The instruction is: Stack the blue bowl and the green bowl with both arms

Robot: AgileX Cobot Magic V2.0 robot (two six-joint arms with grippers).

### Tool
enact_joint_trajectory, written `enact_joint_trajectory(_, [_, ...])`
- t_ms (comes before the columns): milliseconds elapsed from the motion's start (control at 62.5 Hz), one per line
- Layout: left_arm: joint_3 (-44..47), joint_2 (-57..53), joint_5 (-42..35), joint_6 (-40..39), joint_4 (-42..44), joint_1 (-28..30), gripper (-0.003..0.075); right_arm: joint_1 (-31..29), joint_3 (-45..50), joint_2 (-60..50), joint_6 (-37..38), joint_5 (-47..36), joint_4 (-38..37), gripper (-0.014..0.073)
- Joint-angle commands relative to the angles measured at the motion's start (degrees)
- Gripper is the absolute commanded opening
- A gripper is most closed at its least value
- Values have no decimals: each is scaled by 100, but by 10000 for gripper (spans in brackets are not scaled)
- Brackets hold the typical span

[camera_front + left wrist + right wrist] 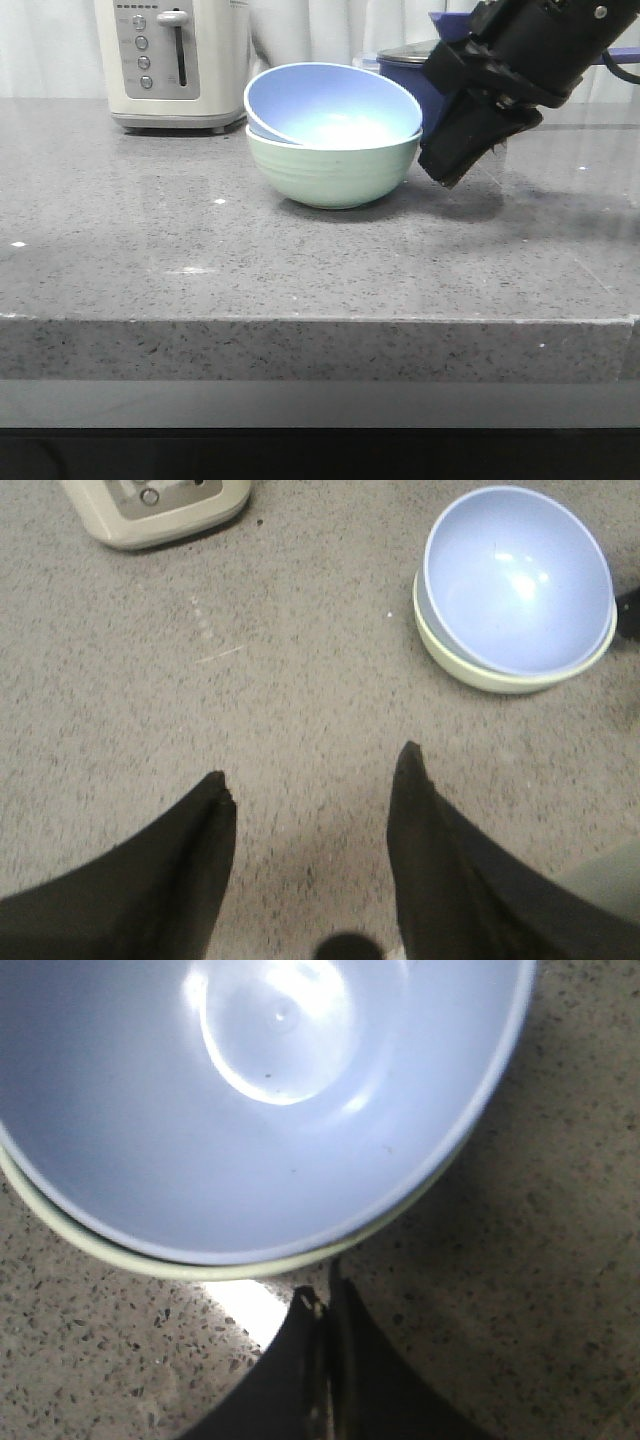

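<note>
The blue bowl (335, 103) sits nested, slightly tilted, inside the green bowl (333, 172) on the grey counter. Both also show in the left wrist view, blue bowl (512, 575) in green bowl (480, 670), and in the right wrist view, blue bowl (250, 1100) over the green rim (200, 1268). My right gripper (445, 170) (325, 1295) is shut and empty, just right of the bowls, its tips close to the green rim. My left gripper (315, 775) is open and empty over bare counter, well away from the bowls; it is out of the front view.
A cream toaster (172, 62) stands at the back left, also in the left wrist view (160, 505). A dark navy lidded saucepan (412, 68) stands behind the bowls, partly hidden by my right arm. The counter's front edge (320, 322) runs across the front view.
</note>
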Motion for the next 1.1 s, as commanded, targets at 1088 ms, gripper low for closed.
enact_joint_trajectory(1088, [748, -1242, -418, -73, 51, -43, 353, -5, 677, -4451, 3642, 1168, -2612, -61])
